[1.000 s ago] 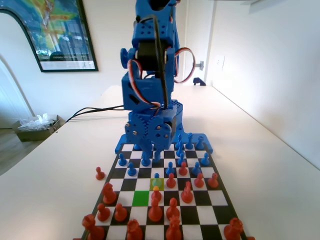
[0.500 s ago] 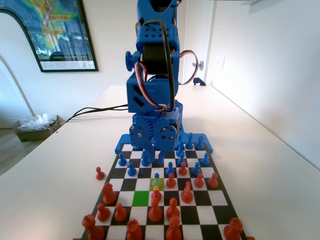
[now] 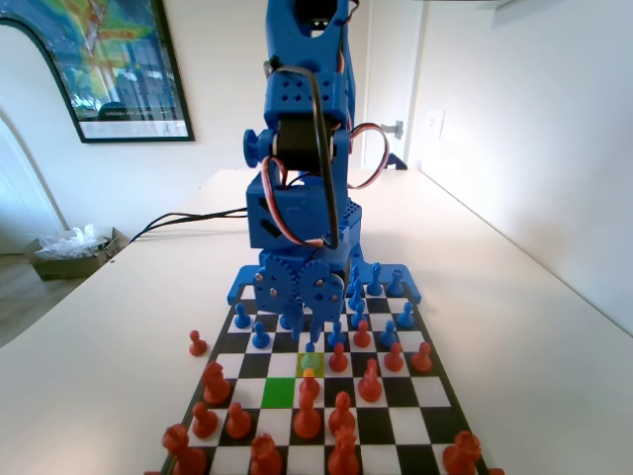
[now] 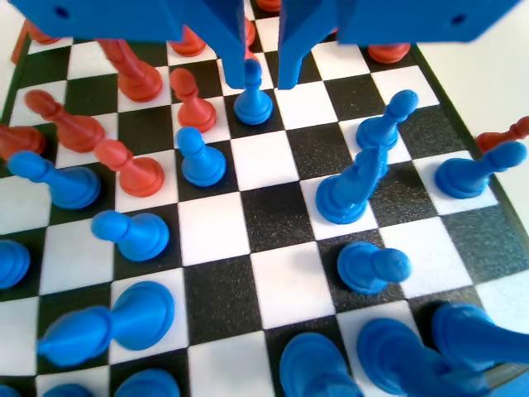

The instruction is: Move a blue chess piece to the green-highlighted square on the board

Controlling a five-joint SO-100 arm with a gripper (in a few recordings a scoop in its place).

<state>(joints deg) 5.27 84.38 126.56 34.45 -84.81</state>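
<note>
The gripper (image 4: 263,78) hung over the blue chess piece (image 4: 253,97), jaws parted a little with the pawn's head between their tips, though whether they touched it could not be told from the wrist view. In the fixed view that pawn (image 3: 311,357) stood on the paler yellow-green square (image 3: 311,364), and the green-highlighted square (image 3: 278,392) of the board (image 3: 410,426) was vacant, so lift, carry and placement all remained. No legible brand, label or writing was found on board, pieces or arm.

The blue chess piece (image 4: 253,98) looks like smooth, glossy plastic, while the board (image 4: 273,219) has seemingly grainy matt black squares.
</note>
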